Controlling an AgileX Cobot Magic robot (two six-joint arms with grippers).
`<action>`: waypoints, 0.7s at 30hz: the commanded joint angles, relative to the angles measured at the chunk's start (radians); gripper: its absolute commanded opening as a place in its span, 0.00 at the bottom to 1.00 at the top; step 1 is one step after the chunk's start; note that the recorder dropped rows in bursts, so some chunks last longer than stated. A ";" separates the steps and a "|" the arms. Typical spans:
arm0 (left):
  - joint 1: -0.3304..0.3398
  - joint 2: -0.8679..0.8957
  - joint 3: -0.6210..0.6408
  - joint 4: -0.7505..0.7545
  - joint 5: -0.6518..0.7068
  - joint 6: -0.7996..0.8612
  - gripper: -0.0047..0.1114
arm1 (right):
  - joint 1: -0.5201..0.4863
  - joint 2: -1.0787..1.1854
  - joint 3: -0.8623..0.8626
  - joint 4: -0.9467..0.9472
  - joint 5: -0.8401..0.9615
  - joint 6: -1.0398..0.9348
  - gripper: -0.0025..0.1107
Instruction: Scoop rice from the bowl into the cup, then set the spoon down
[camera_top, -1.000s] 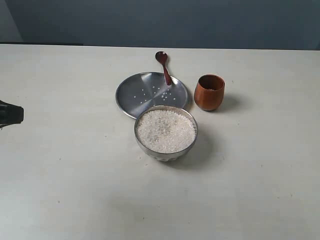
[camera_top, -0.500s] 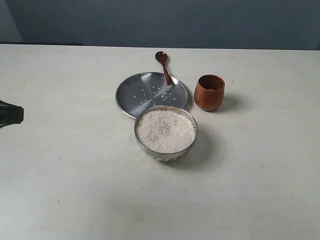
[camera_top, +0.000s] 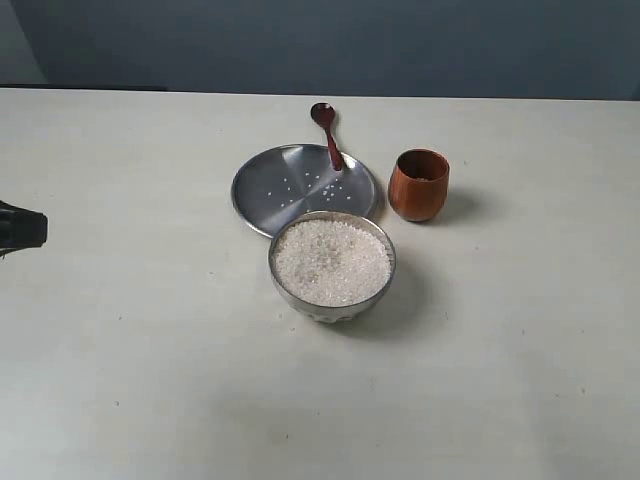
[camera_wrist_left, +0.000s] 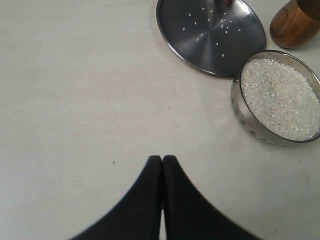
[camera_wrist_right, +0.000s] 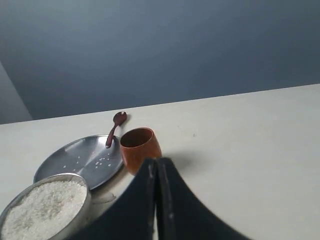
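Observation:
The steel bowl (camera_top: 378, 285) stands mid-table, heaped with white rice (camera_top: 332, 262). Behind it to the right is the reddish-brown wooden cup (camera_top: 418, 185). The dark wooden spoon (camera_top: 328, 133) lies with its handle end on the back rim of the flat plate and its round head on the table beyond. My left gripper (camera_top: 40, 229) sits at the far left edge, well away from the bowl (camera_wrist_left: 240, 112), shut and empty (camera_wrist_left: 162, 159). My right gripper (camera_wrist_right: 156, 161) is shut on nothing, away from the cup (camera_wrist_right: 140, 148); it does not show in the exterior view.
A flat shallow steel plate (camera_top: 270, 195) with several stray grains lies just behind the bowl, left of the cup. The pale table (camera_top: 150, 350) stretches bare to the front and both sides. A dark blue wall (camera_top: 350, 45) closes the back.

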 joint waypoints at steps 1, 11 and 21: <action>0.000 0.005 -0.006 -0.001 -0.006 -0.001 0.04 | -0.032 -0.065 0.040 0.006 -0.019 -0.008 0.02; 0.000 0.005 -0.006 -0.001 -0.006 -0.001 0.04 | -0.083 -0.117 0.057 0.021 0.065 -0.008 0.02; 0.000 0.005 -0.006 -0.001 -0.006 -0.001 0.04 | -0.090 -0.117 0.057 0.066 0.098 -0.025 0.02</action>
